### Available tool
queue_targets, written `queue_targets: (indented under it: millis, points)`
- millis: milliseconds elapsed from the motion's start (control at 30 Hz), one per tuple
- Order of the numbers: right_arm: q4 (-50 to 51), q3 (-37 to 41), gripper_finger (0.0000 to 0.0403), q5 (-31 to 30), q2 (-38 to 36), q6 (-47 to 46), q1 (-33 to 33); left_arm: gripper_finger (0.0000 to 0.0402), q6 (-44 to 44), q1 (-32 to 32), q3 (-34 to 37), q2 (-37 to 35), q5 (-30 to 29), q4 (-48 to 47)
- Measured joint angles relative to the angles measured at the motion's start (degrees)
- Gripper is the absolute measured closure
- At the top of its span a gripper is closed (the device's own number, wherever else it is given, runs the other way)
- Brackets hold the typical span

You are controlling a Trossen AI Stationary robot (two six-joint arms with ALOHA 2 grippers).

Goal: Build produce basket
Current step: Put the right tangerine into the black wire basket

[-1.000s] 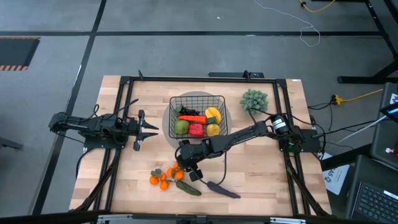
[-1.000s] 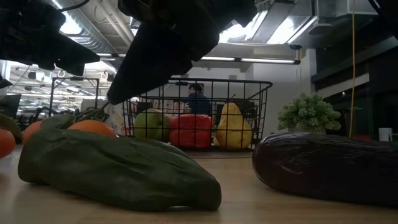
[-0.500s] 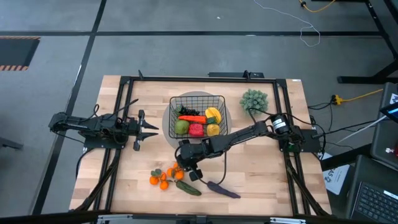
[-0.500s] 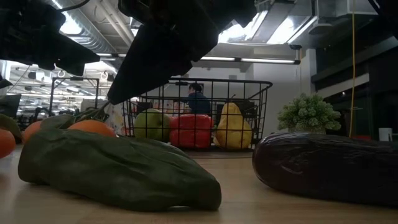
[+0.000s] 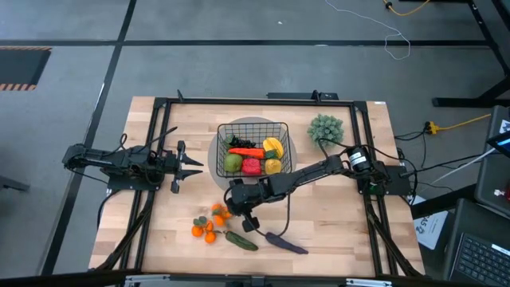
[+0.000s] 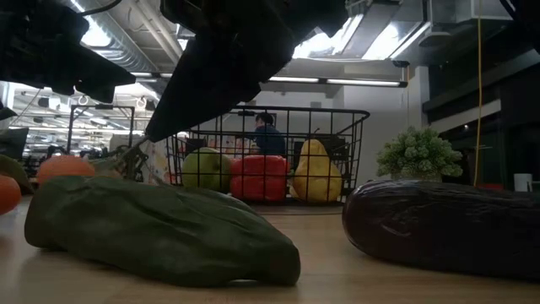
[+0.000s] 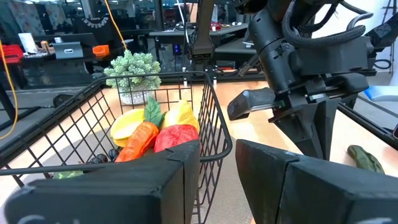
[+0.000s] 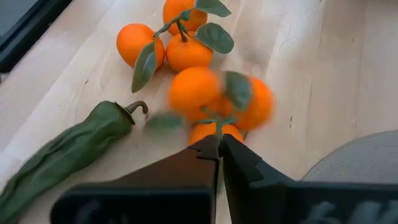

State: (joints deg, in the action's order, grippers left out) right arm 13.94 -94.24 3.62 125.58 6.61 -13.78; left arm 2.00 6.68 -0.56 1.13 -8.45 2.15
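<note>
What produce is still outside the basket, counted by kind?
Tangerine bunches: 2, the loose tangerine bunch and the held tangerine bunch in the right gripper
Green pepper: 1
Eggplant: 1
Total: 4

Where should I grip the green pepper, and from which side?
Grip the green pepper across its narrow middle, coming straight down from above. It lies flat on the table, long and slim, with bare wood on both long sides; the tangerines sit only near one end.
</note>
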Motion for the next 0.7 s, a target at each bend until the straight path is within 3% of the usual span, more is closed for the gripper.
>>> queue_targets:
  millis: [300,500,700]
  points:
    - [5.55,-2.64,0.0402,-4.83,-0.67,-0.27,-0.02,0.0308,0.00,-0.02,0.00,0.00,0.00,-0.02]
    - [20.70,-11.73,0.0403,-11.76,-0.92,1.49,-0.79,0.0308,0.00,-0.02,0.00,0.00,-0.02,-0.02]
    - [38.42,-24.40,0.0403,-10.06,-0.94,2.97,-3.01,0.0308,0.00,-0.02,0.00,-0.02,-0.02,-0.02]
